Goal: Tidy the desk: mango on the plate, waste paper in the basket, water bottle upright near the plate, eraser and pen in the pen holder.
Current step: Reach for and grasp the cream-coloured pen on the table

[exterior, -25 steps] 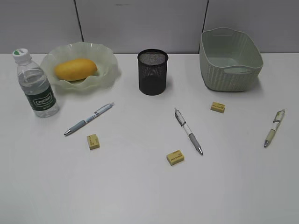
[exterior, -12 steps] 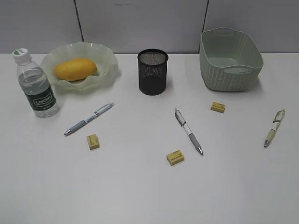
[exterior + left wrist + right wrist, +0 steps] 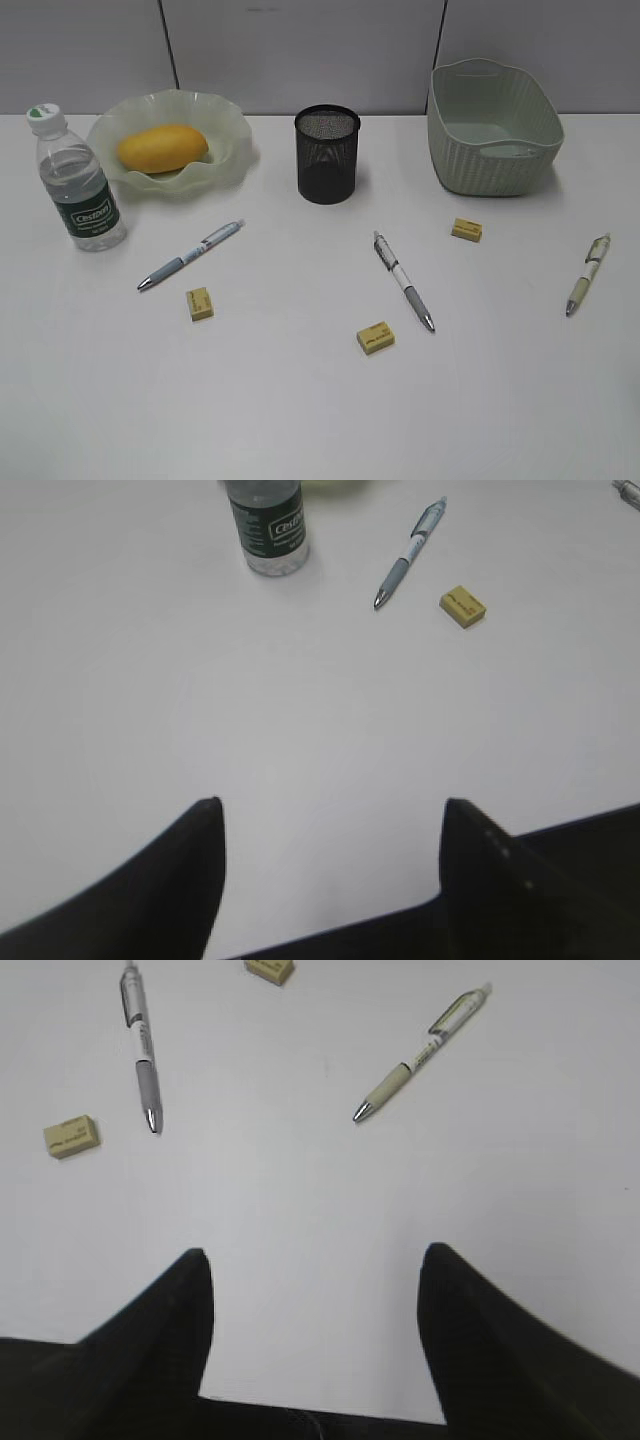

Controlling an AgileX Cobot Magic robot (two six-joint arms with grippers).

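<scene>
On the white desk [image 3: 300, 410] the mango [image 3: 160, 147] lies in the green plate [image 3: 232, 150]. The water bottle [image 3: 80, 190] stands upright to the plate's left. Three pens [image 3: 190, 255] [image 3: 403, 281] [image 3: 587, 273] and three yellow erasers [image 3: 200, 303] [image 3: 375, 337] [image 3: 466, 230] lie loose in front of the black pen holder [image 3: 327, 155]. No waste paper shows. My left gripper [image 3: 332, 805] hangs open and empty, well short of the bottle [image 3: 265, 525], a pen [image 3: 410, 552] and an eraser [image 3: 462, 607]. My right gripper [image 3: 315, 1250] is open and empty, short of two pens [image 3: 140, 1045] [image 3: 422, 1055].
The sage-green basket [image 3: 492, 125] stands at the back right, against the grey wall panels. Neither arm shows in the exterior view. An eraser [image 3: 72, 1135] lies to the left of the right gripper.
</scene>
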